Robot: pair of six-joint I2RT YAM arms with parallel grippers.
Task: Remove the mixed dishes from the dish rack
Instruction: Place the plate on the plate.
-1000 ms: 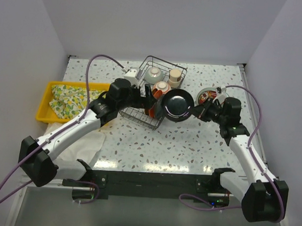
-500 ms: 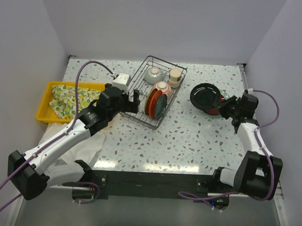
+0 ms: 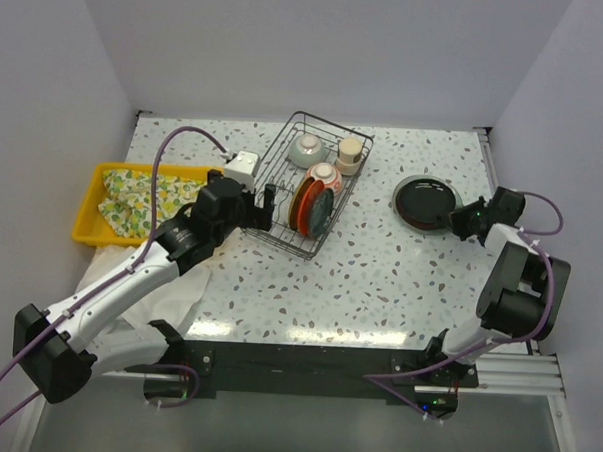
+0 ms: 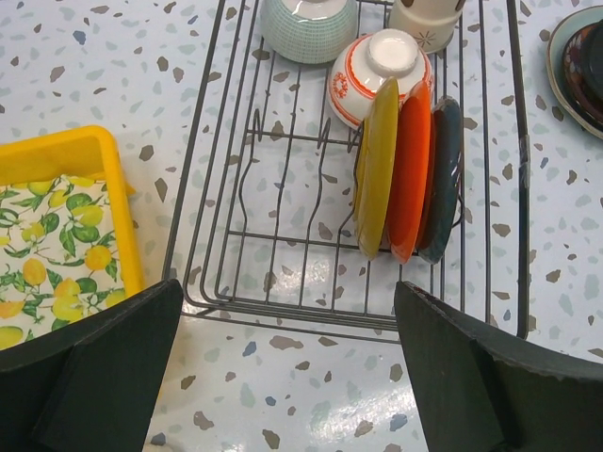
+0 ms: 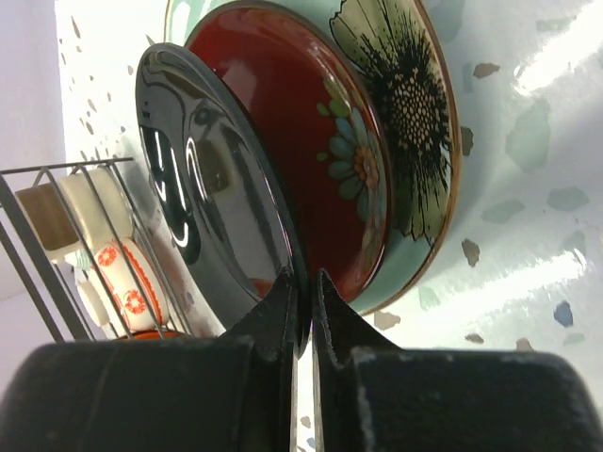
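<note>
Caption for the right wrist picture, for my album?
Right gripper pinching a black plate by its rim above a red plate on a flowered green plate.

I see bright, even light from overhead and only soft shadows. Glare streaks the glossy black round plate point(image 5: 217, 188) and the speckled white tabletop point(image 5: 528, 273) near it.

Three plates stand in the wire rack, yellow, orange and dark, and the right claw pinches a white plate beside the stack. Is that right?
Nearly. The right gripper pinches a black plate, not a white one, as the right wrist view shows. The three plates do stand in the wire rack, and the stack is beside it.
</note>
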